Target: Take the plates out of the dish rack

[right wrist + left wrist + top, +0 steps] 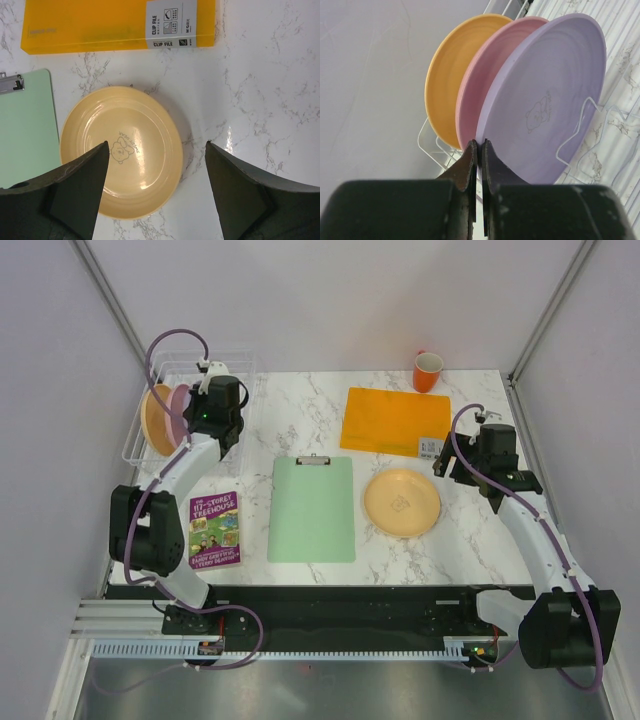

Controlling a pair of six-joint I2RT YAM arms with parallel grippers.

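Left hand point(479, 147) is clenched on the upper rim of the lilac round matte plastic plate point(545, 95). An edge pinch is the only grip available while the plates stand on edge. My read: grasped, lift not started. The lilac plate is the one nearest the hand, so it goes first. The pink round plastic plate point(485, 85) and the yellow-orange round plastic plate point(447, 85) stand behind it. All three lean upright in the white wire dish rack point(135, 445) at the far-left corner of the table point(300, 410). The wires keep them apart, so the pull should go up and out, not sideways.

Right hand point(156, 143) is released, jaws wide, holding nothing. It hovers over a second yellow-orange plate point(121, 152), which lies flat and face up on the table beside the mint-green clipboard point(312, 510). So one plate is out and three are left in the rack.

Views:
- **Left wrist:** the only view showing the rim pinch and the order of the plates. From the top the fingertips hide behind the wrist body and the plates are edge-on slivers.
- **Top:** the only view giving the layout, including the rack corner, the orange mug point(428, 371) and the purple paperback book point(214, 530).
- **Right wrist:** the clearest view of the bear print on the flat plate, the label on the orange clip file point(100, 22), and the empty gap between the jaws.
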